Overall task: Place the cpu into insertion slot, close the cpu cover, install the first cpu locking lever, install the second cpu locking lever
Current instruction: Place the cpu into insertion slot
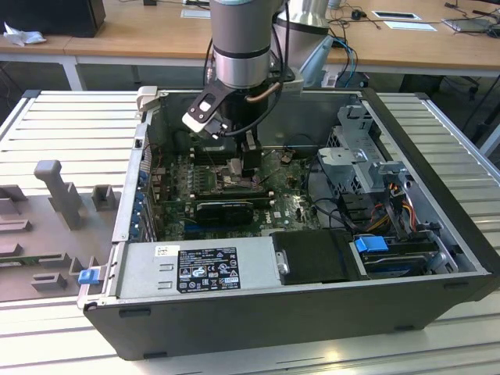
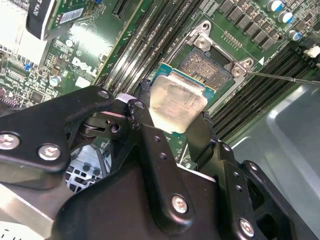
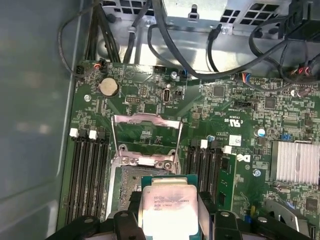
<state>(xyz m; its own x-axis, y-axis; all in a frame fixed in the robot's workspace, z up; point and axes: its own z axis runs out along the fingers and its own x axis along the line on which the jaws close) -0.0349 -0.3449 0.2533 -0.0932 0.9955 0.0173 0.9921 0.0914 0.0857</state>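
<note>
The claw [image 2: 174, 117] was closed on the chip [image 2: 177, 97], its fingers [image 2: 147, 130] pressing two opposite edges, and held it low over one side of the open socket [image 2: 207, 67]; whether it touched the socket I could not tell. The cover [image 3: 146, 119] stood swung up off the socket. The chip looked light, thin and stiff, with a smooth metal top that might slip; I judged the edges the right hold, kept level, since the socket's fine contacts would bend easily
</note>
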